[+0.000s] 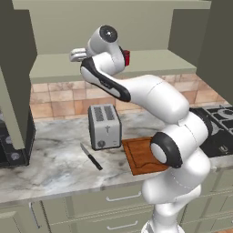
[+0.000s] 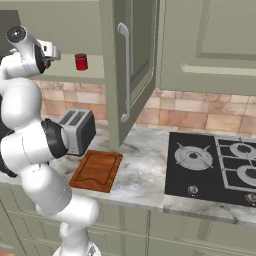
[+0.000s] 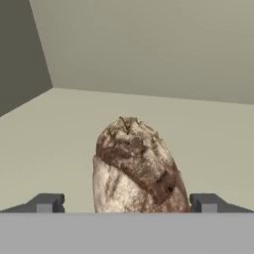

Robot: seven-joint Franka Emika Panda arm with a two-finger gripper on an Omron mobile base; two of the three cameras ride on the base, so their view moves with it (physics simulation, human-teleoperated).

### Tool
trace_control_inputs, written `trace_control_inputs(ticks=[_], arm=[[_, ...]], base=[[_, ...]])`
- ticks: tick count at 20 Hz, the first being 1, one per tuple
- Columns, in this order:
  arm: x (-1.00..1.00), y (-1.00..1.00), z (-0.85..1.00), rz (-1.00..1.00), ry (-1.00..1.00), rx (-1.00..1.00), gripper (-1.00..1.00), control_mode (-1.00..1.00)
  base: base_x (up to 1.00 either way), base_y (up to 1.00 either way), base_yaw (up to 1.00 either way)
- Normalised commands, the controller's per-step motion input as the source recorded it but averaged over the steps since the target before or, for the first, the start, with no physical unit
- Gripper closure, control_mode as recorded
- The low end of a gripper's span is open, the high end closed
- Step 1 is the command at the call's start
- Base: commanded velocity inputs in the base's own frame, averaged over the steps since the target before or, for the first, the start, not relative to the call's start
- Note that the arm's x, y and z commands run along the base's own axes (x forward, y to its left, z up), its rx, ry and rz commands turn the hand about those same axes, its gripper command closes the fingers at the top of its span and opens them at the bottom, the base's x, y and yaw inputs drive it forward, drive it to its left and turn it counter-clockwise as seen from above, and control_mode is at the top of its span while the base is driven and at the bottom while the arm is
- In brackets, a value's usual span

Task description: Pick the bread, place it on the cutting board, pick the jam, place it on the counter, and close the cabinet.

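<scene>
Two wide-spread pincer tips flanking bread on olive cabinet shelf.

Rough crusty bread, wooden cutting board

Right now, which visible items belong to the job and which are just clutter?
Job:
bread, between the open gripper fingertips, in the cabinet
jam, on the cabinet shelf
cutting board
counter

Lying about:
toaster
knife
stovetop
</scene>
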Motion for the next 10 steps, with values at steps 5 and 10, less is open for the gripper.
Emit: trace_control_inputs(ticks=[5, 10], arm=[[0.02, 0.00, -0.12, 0.04, 0.00, 0.00, 1.00, -1.00], [0.00, 0.00, -0.04, 0.04, 0.00, 0.00, 1.00, -1.00]], base=[[0.00, 0.00, 0.00], [0.00, 0.00, 0.00]])
